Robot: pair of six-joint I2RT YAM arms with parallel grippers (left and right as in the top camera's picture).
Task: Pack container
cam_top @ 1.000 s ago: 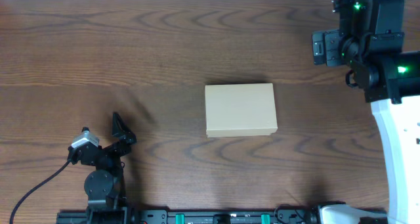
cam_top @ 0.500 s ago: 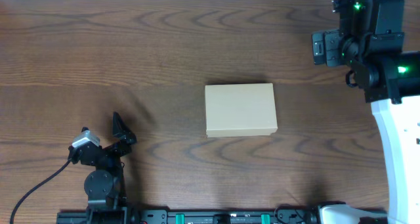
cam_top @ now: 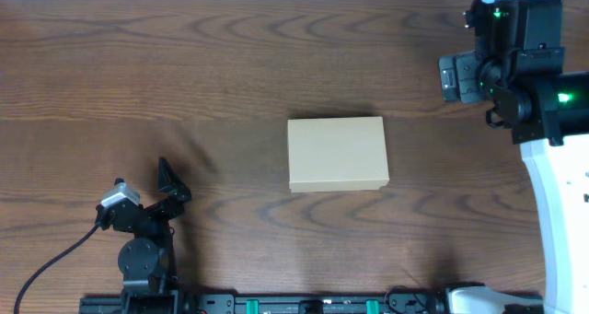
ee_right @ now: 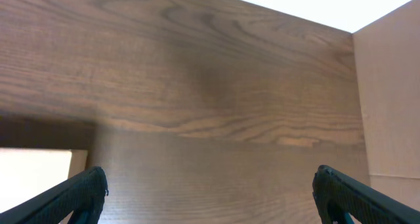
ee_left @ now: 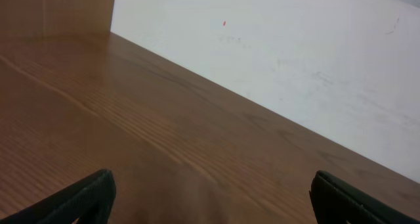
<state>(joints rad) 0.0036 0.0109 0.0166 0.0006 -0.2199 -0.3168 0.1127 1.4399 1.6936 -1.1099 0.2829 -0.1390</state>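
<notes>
The container (cam_top: pixel 336 155) is a plain tan cardboard box lying shut in the middle of the wooden table (cam_top: pixel 230 65). My left gripper (cam_top: pixel 168 178) rests at the near left, well apart from the box. In the left wrist view it (ee_left: pixel 210 201) is open with only bare wood between its fingers (ee_left: pixel 88 196). My right arm (cam_top: pixel 511 61) hovers at the far right, above and to the right of the box. The right gripper (ee_right: pixel 210 198) is open over bare table, holding nothing. The right wrist view shows part of the container.
A white link of the right arm runs down the right edge. A black rail (cam_top: pixel 304 305) lies along the near edge, and a cable (cam_top: pixel 55 259) trails from the left arm. Tan panels stand at the wrist views' edges (ee_left: pixel 59 10) (ee_right: pixel 390 99).
The right arm's wrist has shifted slightly toward the near side. The container and the left arm have not moved.
</notes>
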